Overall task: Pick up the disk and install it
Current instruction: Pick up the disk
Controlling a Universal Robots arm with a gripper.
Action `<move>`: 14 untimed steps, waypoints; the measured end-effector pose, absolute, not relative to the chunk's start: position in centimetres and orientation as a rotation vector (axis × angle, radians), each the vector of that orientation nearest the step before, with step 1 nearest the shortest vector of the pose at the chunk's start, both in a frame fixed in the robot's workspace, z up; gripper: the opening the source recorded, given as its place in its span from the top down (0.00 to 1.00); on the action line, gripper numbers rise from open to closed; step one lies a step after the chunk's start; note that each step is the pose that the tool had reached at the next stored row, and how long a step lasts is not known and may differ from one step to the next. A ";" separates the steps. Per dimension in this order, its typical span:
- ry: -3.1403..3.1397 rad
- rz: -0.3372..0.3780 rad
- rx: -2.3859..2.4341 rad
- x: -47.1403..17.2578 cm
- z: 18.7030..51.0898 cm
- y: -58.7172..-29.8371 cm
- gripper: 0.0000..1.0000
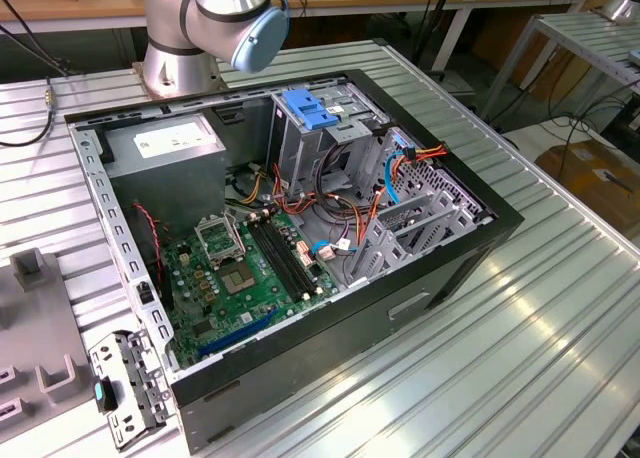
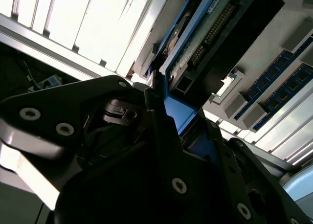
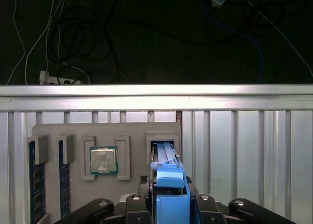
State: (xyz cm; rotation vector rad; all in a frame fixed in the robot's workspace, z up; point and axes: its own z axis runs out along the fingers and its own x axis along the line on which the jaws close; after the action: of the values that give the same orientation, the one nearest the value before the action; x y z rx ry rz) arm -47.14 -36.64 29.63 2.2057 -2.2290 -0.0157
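Note:
In both wrist views the disk (image 3: 166, 158) stands on edge, with a bright blue carrier frame around a dark body. Its green circuit board side (image 2: 205, 33) shows in the second wrist view. My gripper (image 3: 170, 187) is shut on the disk, a black finger (image 3: 146, 192) pressing on each side of the blue frame (image 2: 178, 111). The disk's far end sits at a rectangular slot (image 3: 163, 136) in a grey holder tray (image 3: 132, 131). I cannot tell whether it still rests in that slot.
The tray also holds a processor chip (image 3: 103, 160) and memory sticks (image 3: 32, 185) near the table's edge rail (image 3: 156, 90). In the exterior view the open computer case (image 1: 300, 228) lies on the ribbed table. It holds a metal drive cage with a light-blue latch (image 1: 312, 108), and the arm's base (image 1: 215, 18) stands behind it.

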 end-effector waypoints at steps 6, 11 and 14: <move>-2.229 -0.016 2.205 -47.1 29.6 -36.6 0.63; -2.231 -0.016 2.204 -47.1 29.6 -36.6 0.63; -2.231 -0.016 2.204 -47.1 29.7 -36.6 0.63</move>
State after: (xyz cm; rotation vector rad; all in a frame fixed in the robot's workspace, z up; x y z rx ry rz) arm -47.14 -36.64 29.67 2.2043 -2.2308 -0.0156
